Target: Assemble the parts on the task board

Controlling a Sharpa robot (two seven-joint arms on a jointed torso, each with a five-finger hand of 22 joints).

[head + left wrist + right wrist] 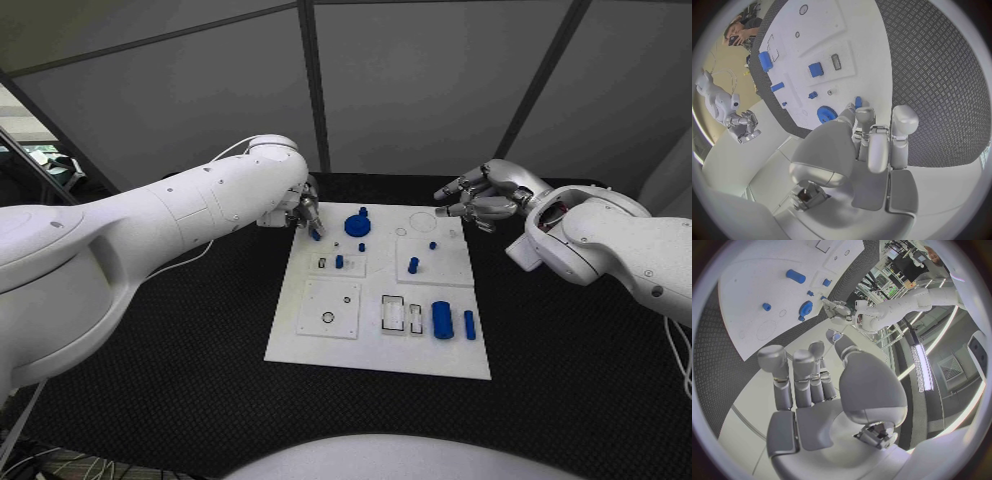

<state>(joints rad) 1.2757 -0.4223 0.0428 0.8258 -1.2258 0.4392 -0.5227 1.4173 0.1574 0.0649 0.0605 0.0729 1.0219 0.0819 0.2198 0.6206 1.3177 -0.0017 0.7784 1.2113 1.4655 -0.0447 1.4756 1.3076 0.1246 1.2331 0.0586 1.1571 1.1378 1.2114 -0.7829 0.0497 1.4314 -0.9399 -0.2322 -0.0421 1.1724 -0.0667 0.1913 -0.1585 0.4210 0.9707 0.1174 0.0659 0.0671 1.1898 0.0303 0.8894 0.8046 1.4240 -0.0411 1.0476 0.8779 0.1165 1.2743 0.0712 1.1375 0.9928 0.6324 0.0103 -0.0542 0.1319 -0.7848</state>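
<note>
Near edge of white task board (pixel 378 355), well short of both hands: large blue cylinder (pixel 441 319) lying flat, slimmer blue rod (pixel 469 324) just beside it on right-hand side, two rectangular slots (pixel 392 312) on its other side. Small ring hole (pixel 327 317) on raised square plate nearer left arm. Mid-board, between the hands: short blue peg (pixel 413 265) upright on right plate, another blue peg (pixel 339 261) on left plate, tiny blue stud (pixel 361 246) past it. Far end, just beside left hand (pixel 302 212): blue gear-like round part (pixel 358 225), flat on board. Left hand down at far left corner of board, fingers curled together, pinching small blue part (pixel 315 234) at fingertips; in left wrist view same blue part (pixel 857 101) sticks out past fingertips (pixel 864 115), over board surface, near gear (pixel 827 114); contact with board cannot tell. Right hand (pixel 485 196) off far right corner of board, above black table (pixel 577 340), apart from every part; fingers curled in loosely, nothing in them, confirmed in right wrist view (pixel 826 385). Faint circular outline (pixel 421 220) on board closest to right hand.
</note>
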